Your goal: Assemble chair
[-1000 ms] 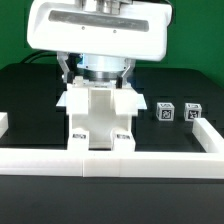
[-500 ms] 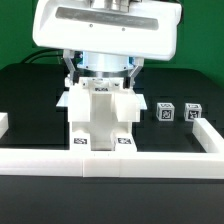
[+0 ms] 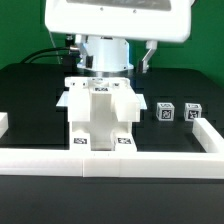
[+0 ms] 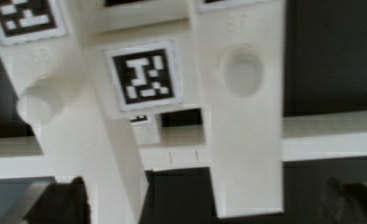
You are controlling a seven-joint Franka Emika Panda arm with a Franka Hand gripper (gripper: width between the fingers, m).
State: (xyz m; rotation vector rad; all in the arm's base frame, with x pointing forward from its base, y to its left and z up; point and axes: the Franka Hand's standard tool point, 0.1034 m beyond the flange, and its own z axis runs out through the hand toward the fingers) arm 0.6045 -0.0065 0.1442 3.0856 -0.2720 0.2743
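So here's where we're at. The partly built chair [image 3: 100,115] sits dead centre in the exterior view. It stands on the black table [image 3: 30,95] with its near end right up against the low white border wall [image 3: 110,160] that runs along the lower part of the frame. We count more than three square tags on it from this side: several up top and two low down by the wall.

Over on the exterior view's right, two small tagged blocks [image 3: 165,110] sit side by side on the table. They're clear of the chair and near the wall's right-hand leg.

The gripper [image 3: 111,62] hangs just above the chair's top, under the big white arm [image 3: 115,20] that fills the upper part of the frame. Its fingers [image 3: 148,57] are spread wide with nothing between them. The only one we really make out is the dark one on the exterior view's right, and as far as we can see it isn't touching the chair.

The wrist view is pretty blurry. It's a close-up of two white bars of the chair, one wearing a tag [image 4: 144,78] and each with a round bump. There's a white horizontal strip behind them, and we can't tell if that's wall or chair. The fingertips show there only as dark blurs in the bottom corners.
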